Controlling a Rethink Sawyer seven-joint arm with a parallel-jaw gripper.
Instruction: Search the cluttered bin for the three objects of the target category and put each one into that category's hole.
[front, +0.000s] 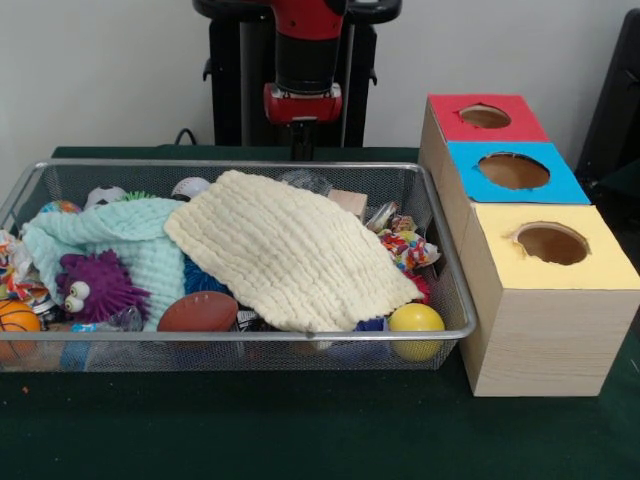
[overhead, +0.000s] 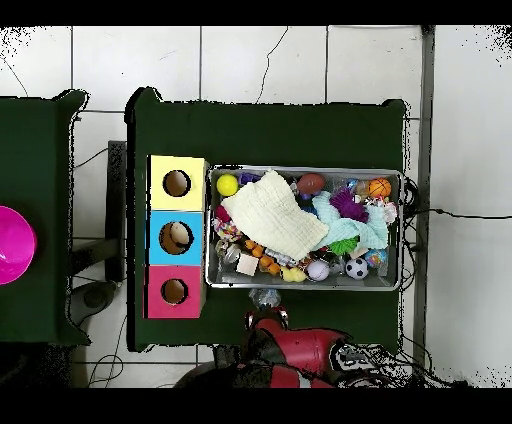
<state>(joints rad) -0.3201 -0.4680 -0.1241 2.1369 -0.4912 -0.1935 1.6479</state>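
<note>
The bin (front: 240, 336), a wide shallow basket of silver wire mesh with a thick metal rim, filled the left and middle of the front view and sat on the dark green surface (front: 300, 430). In the overhead view it lay at centre right, its long side running left to right. A cream quilted cloth (front: 290, 250) was spread over the middle of the heap, and a pale mint cloth (front: 120, 235) lay beside it toward the left of the front view. A purple spiky toy with eyes (front: 97, 287) rested on the mint cloth; a brown football (front: 198, 312) lay against the near rim, a yellow ball (front: 416, 324) in the lower right corner of the bin, and an orange basketball (front: 17, 325) at the lower left edge.

One of the three objects (front: 305, 181), a see-through wrinkly lump with a pale sheen, showed at the far wall of the bin just above the cream cloth; I could not make out any others among the clutter.

Three wooden boxes stood just to the right of the bin in the front view: a red-topped box (front: 520, 118) farthest up, a blue-topped box (front: 560, 180) in the middle, a yellow-topped box (front: 610, 262) lowest, each with a round hole.

The gripper (front: 301, 152) hung at top centre behind the bin's far rim; its fingers were together.
</note>
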